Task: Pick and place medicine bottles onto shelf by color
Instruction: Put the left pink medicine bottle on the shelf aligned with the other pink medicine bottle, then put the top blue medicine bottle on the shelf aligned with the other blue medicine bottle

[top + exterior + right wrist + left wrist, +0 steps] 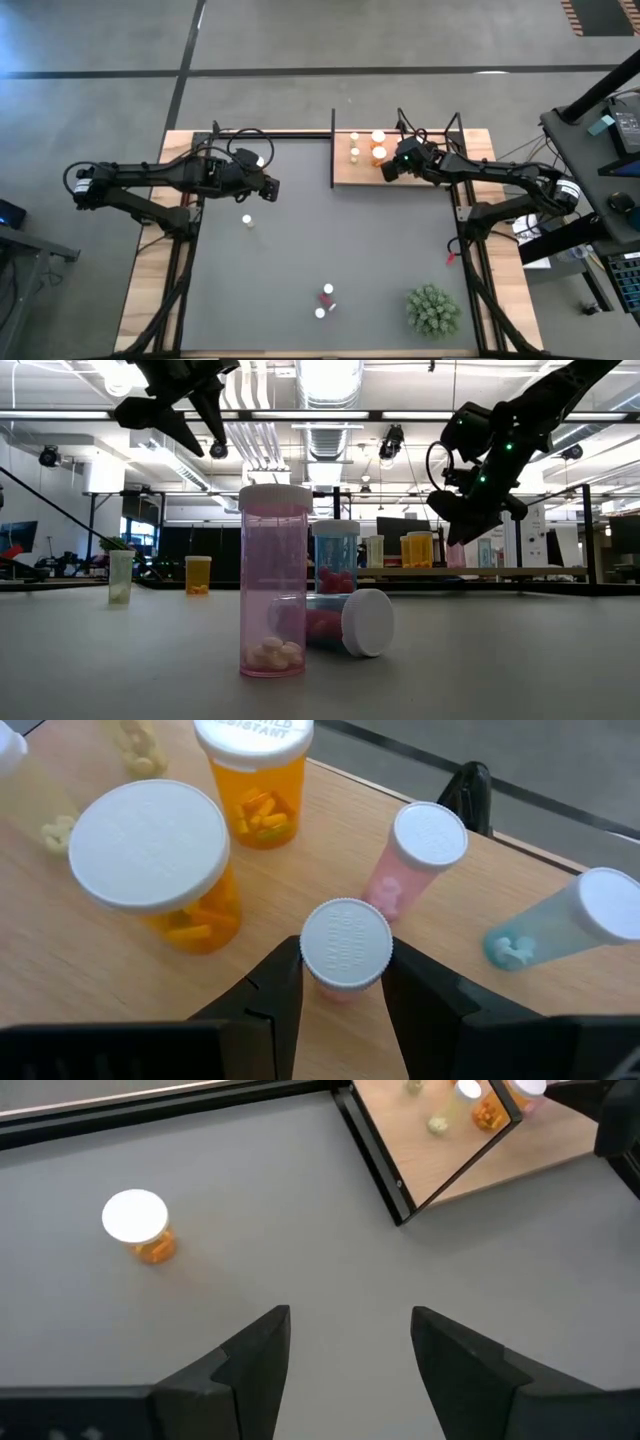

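Observation:
The shelf (440, 172) is a light wooden board at the mat's far right, and several medicine bottles stand on it. My right gripper (345, 985) is over its near edge, shut on a small pink bottle (345, 948) with a white cap. Beside that bottle stand two orange bottles (160, 860) (255, 780), another pink one (415, 855) and a pale blue one (570, 925). My left gripper (350, 1355) hangs open above the mat at the far left. An orange bottle (140, 1228) stands on the mat beyond its fingers. My right gripper pinches the small pink bottle at the rim of its white cap (312, 955) between the two fingers. The fingers slant down at it from the table's right side. The bottle stays upright, and its foot seems to stand on the shelf board.
Three bottles are on the mat near the front edge: a tall pink one (273, 585), one behind it (335, 555), and one lying on its side (340, 622). A green spiky plant (432, 310) stands at the near right. A pale green bottle (120, 577) stands far left.

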